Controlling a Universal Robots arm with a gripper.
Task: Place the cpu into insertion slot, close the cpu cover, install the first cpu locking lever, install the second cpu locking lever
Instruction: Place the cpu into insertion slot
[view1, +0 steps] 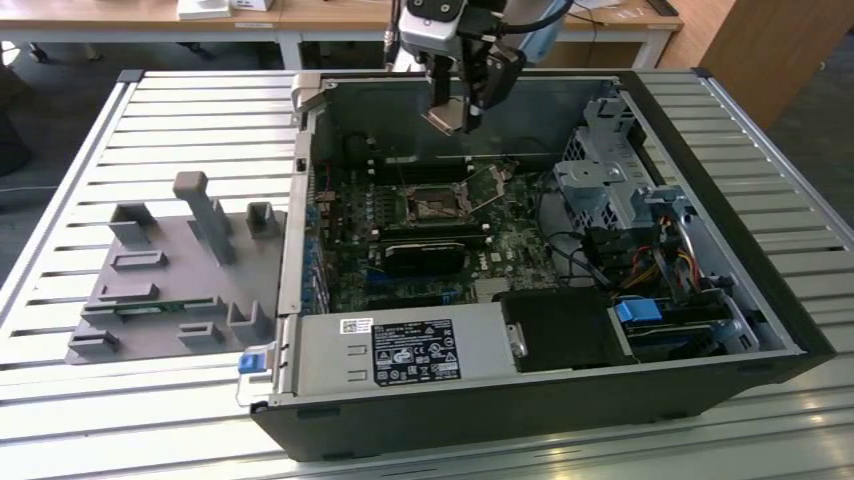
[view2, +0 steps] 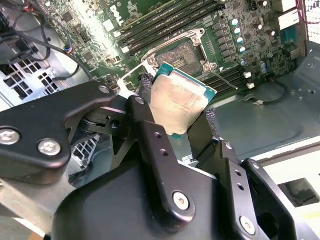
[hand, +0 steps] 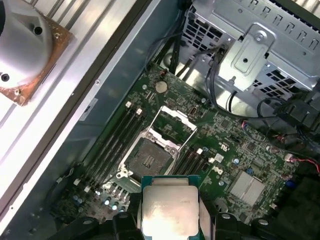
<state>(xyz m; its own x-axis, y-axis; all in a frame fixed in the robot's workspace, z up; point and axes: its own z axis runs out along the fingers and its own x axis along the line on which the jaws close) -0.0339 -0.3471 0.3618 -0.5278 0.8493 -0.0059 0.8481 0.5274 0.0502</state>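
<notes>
Well above the open socket (hand: 149, 161), the gripper (view2: 176, 102) pinches the cpu (hand: 169, 210) edges.

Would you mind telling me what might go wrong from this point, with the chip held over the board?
1. The gripper holds the cpu by two edges, well off the empty socket; if it lands skewed or offset, it may damage the socket contacts.
2. The cpu cover stands open beside the socket; the fingers could clip it on descent.

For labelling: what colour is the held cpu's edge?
Teal-green around the cpu, clearest in the second wrist view.
</notes>
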